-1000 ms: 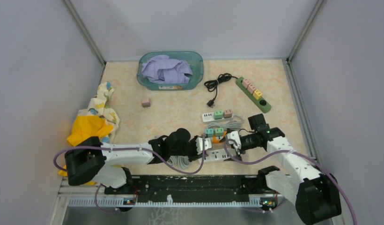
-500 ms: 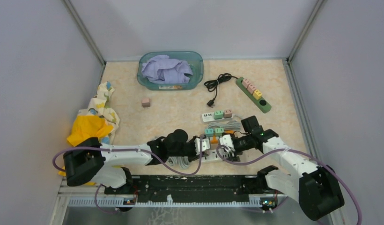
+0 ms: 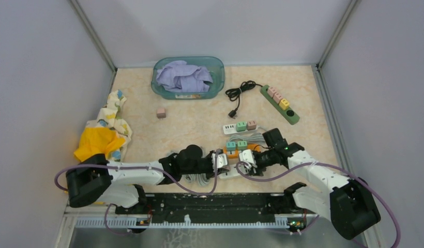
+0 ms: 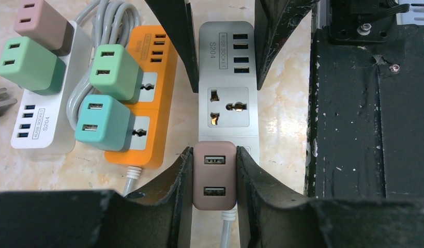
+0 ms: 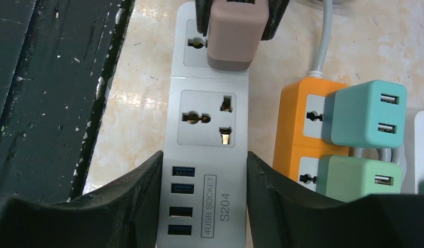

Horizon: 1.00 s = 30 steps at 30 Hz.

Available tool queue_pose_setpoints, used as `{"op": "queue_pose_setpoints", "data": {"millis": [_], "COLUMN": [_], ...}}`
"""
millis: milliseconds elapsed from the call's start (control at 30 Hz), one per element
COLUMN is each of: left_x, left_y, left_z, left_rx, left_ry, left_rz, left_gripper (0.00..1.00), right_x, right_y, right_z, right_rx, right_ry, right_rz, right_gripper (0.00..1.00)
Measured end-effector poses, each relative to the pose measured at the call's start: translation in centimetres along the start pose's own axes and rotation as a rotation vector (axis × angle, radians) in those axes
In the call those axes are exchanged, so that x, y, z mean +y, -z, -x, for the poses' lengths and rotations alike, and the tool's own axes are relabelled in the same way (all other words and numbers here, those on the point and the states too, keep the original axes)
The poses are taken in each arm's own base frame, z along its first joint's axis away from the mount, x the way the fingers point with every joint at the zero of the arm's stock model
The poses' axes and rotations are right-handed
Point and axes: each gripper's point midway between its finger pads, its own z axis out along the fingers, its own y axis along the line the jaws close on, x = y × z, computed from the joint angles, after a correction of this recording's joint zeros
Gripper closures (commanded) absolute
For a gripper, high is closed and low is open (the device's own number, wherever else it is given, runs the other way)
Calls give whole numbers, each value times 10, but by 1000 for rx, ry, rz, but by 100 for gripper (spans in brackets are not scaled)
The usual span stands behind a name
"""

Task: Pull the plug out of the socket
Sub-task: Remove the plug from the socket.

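Note:
A dusty-pink USB plug [image 4: 214, 175] sits in the near socket of a grey power strip [image 4: 228, 103]. My left gripper [image 4: 214, 170] is shut on the plug, one finger on each side. My right gripper [image 5: 205, 199] is closing on the strip's USB end [image 5: 207, 206], fingers at both long sides. The right wrist view shows the pink plug [image 5: 235, 36] at the strip's far end, between the left fingers. From above, both grippers [image 3: 218, 161] [image 3: 247, 160] meet over the strip [image 3: 231, 169] at the table's near edge.
An orange strip [image 4: 148, 98] with two green plugs lies beside the grey one, a white strip [image 4: 39, 124] with plugs beyond it. The black base rail [image 4: 370, 103] runs close alongside. A green strip [image 3: 279, 105], black cable, teal bin [image 3: 188, 77] and cloths [image 3: 104, 134] lie farther off.
My right gripper moved down onto the strip's USB end and is closing on it. My left arm shifted slightly left, still at the pink plug.

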Motion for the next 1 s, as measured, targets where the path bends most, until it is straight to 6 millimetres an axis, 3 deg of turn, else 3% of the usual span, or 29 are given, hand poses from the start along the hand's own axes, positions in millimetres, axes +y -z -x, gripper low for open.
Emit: {"op": "queue_pose_setpoints", "data": {"millis": [167,300,767,1000], "left_x": [0,-1,0,13], "left_y": [2,2,-14,20], "left_z": [1,2,0,5], "left_rx": [-28,-40,-70,-205], "left_ry": [1,6,8,79], "left_rz": [6,8,19,70], "left_gripper": [100,100,99,99], "right_x": [0,0,3,-10], "right_y": [0,-1,4,6], "right_z": [2,3,-3,22], "right_rx": [-10,-14,33,-57], "right_ry": [-2,-9,-160,-143], "right_rz": [0,1,-13,-21], "right_gripper": [71,99,100,100]}}
